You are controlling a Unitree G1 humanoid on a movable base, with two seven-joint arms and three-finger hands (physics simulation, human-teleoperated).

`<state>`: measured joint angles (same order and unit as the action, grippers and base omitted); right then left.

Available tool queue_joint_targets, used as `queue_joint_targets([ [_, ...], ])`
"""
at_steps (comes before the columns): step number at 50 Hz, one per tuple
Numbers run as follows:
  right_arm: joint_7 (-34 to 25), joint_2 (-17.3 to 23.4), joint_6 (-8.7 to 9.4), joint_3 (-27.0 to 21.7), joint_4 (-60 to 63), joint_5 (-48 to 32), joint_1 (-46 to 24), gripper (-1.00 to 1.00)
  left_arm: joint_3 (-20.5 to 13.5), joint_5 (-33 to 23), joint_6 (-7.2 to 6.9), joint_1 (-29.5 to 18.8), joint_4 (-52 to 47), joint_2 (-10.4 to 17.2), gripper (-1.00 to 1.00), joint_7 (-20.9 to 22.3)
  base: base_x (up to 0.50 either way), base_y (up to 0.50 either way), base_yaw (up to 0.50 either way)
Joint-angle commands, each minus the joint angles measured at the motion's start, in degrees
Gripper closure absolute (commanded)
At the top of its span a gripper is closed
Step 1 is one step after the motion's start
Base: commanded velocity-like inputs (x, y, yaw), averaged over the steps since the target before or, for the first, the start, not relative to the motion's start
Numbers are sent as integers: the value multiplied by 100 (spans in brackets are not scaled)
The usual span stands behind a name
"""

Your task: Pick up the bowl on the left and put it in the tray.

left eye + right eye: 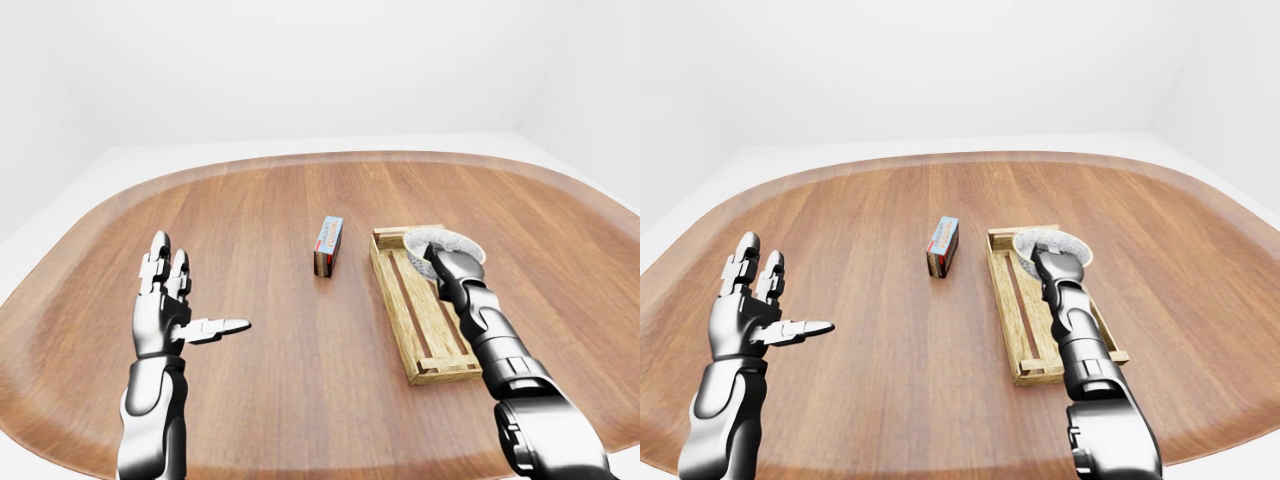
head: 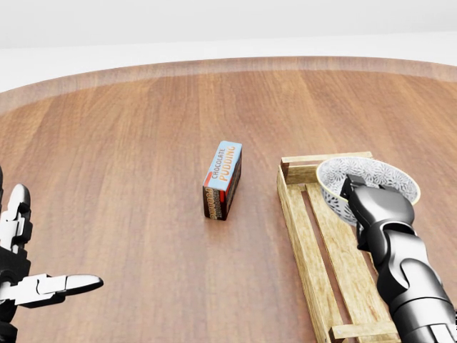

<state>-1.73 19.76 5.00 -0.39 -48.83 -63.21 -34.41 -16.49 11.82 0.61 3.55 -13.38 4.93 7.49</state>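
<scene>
Wooden worktop (image 1: pixel 250 220); right hand (image 2: pixel 376 207) grasps the bowl (image 2: pixel 371 171) at the tray's (image 2: pixel 298 229) twelve-o'clock end. Placing step, I judge — next, settle and release. Left hand (image 1: pixel 160 315) spread, empty.

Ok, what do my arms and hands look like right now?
Both are mostly black or dark grey, with some white-grey parts on the arms. The left hand shows blocky, segmented fingers; the right hand is a smooth dark-grey shell. The forearms are rounded, ringed segments. No cables, sleeves or markings show.
</scene>
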Motion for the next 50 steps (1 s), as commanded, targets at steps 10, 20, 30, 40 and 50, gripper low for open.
queue_joint_targets([
  [10,786,-239,0,303,-1487,8,-185,100,201,-162,60,11,178,-89,-100,-119,0,0,0],
  [20,853,-209,0,334,-1619,51,-189,100,201,-174,223,-21,384,-87,-100,-95,0,0,0],
  [30,856,-226,0,350,-1633,59,-152,100,211,-169,284,-24,458,-75,-100,-88,0,0,0],
  [40,880,-304,0,399,-1750,53,-166,100,194,-159,267,4,414,-71,-100,-81,0,0,0],
  [50,870,-361,0,421,-1797,109,-153,-5,161,-143,277,15,411,-75,-100,-65,0,0,0],
])
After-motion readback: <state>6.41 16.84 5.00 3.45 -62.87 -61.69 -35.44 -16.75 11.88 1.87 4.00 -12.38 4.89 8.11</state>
